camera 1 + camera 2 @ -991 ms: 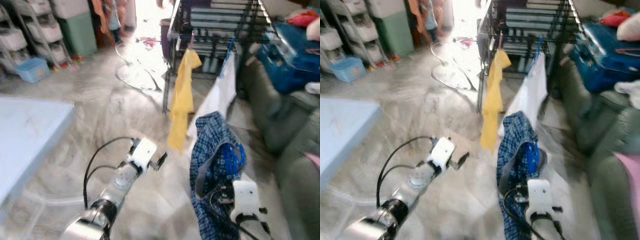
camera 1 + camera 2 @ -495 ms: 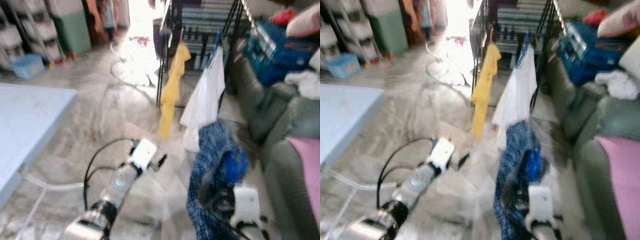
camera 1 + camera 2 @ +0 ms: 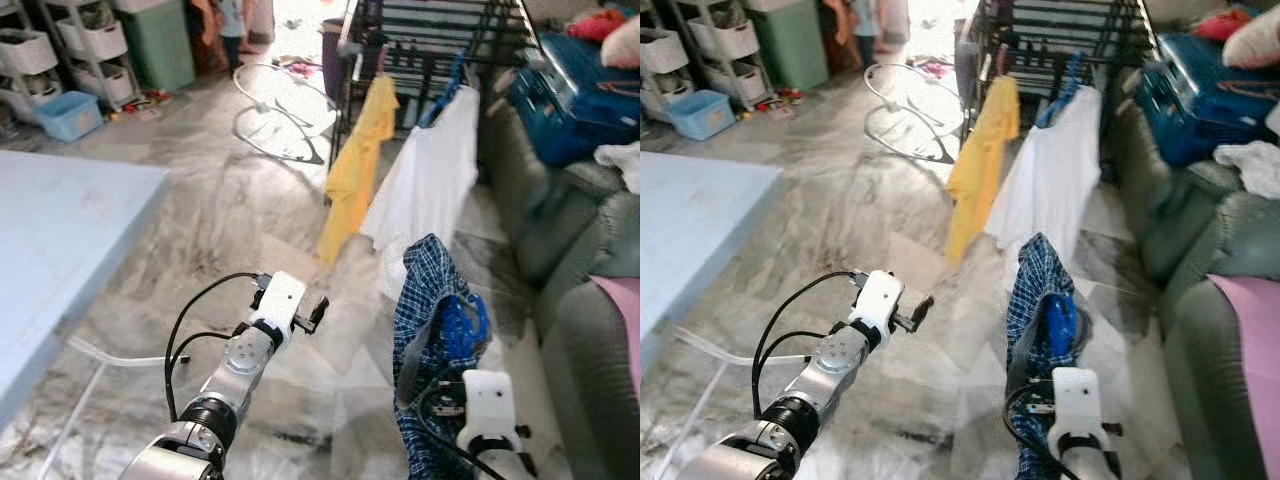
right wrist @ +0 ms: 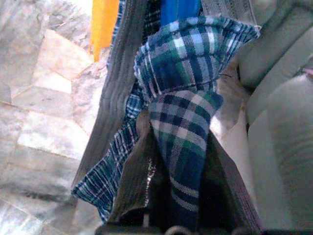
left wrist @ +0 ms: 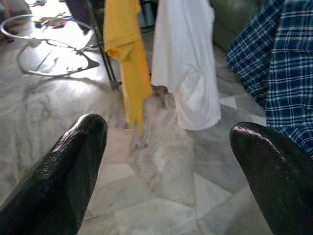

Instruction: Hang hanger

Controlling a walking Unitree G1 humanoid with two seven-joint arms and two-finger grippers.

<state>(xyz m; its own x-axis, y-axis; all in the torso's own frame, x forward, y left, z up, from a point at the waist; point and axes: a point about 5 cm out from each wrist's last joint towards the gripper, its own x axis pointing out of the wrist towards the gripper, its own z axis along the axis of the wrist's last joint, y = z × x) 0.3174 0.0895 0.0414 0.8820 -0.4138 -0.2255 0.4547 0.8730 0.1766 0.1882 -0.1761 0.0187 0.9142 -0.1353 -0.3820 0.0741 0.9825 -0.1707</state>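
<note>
Right gripper [image 3: 455,375], lower right of head view, is clenched on a plaid shirt w/ a blue hanger [image 3: 458,318] in it, held up so cloth clears the floor. Left gripper [image 5: 166,147] is released, empty, mid-frame. Drying rack [image 3: 430,40] w/ yellow cloth [image 3: 355,170] & white shirt [image 3: 425,190] is upper centre, well apart; approach probably needed.

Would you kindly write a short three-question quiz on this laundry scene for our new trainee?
1. True or false: the left gripper holds the yellow shirt.
2. Which gripper carries the plaid shirt with the blue hanger in it?
A. left
B. right
3. Fill in: the white shirt hangs on the black ____.

Key:
1. False; its fingers are apart with nothing between them.
2. B, the right gripper.
3. rack.
</note>
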